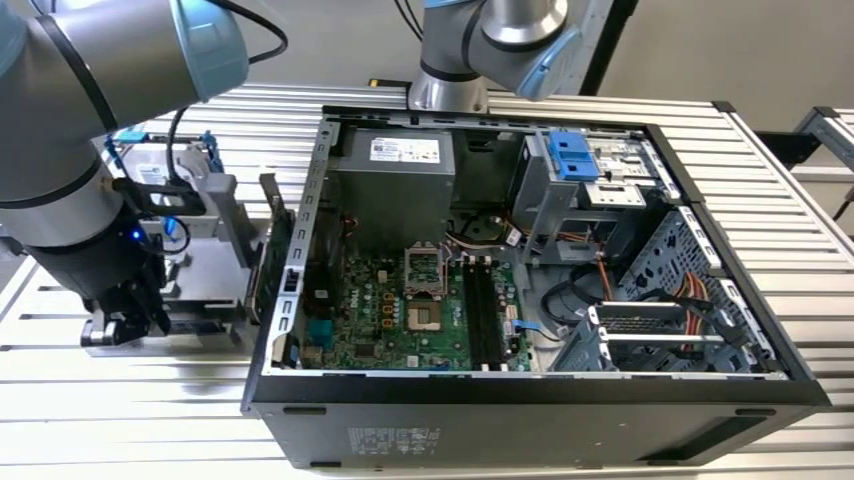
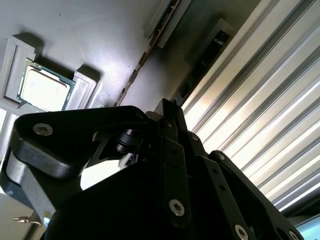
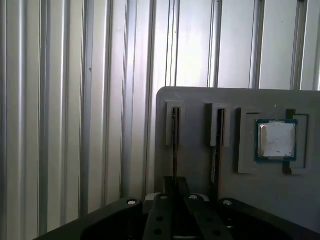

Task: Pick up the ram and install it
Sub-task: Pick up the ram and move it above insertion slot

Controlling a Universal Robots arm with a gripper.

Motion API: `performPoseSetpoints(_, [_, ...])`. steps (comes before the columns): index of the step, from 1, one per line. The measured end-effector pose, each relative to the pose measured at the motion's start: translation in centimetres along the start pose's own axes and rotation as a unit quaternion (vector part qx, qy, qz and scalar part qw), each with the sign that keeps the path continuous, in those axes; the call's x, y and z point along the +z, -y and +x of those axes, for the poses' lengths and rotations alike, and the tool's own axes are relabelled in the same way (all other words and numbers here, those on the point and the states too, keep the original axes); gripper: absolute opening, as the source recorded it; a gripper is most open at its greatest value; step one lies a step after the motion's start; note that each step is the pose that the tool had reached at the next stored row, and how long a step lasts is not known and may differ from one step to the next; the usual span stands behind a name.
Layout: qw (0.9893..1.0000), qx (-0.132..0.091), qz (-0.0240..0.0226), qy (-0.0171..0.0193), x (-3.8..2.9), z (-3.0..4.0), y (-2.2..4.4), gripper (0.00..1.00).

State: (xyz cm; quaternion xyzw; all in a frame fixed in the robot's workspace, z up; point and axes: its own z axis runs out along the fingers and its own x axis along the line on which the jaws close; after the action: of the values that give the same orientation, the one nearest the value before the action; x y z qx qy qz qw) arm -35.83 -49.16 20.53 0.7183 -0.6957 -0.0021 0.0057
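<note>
— Where is the ram (image 3: 175,132)?
— In the grey holder's (image 3: 197,165) slot, on the exterior view's left of the computer case (image 1: 534,420).
— And the gripper (image 3: 175,192)?
— Close to it. Open or closed? Closed.

Bright, ribbed bare-metal table (image 1: 801,250) slats gleam under a matt black metal computer case (image 1: 534,415). The arm (image 1: 67,190) is smooth grey metal with glossy blue caps. A dull grey plastic tray (image 3: 197,125) carries a processor (image 3: 276,140) with a satin metal lid.
</note>
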Motion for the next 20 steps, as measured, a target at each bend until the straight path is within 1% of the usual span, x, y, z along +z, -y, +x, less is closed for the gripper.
performPoseSetpoints(5, [1.0000,0.000,0.0000,0.0000,-0.57,0.00,0.00,0.00])
performPoseSetpoints(11, [1.0000,0.000,0.0001,0.0000,-1.09,0.01,-0.01,0.00])
performPoseSetpoints(20, [1.0000,0.000,0.0001,0.0001,-1.66,0.01,-0.01,0.00])
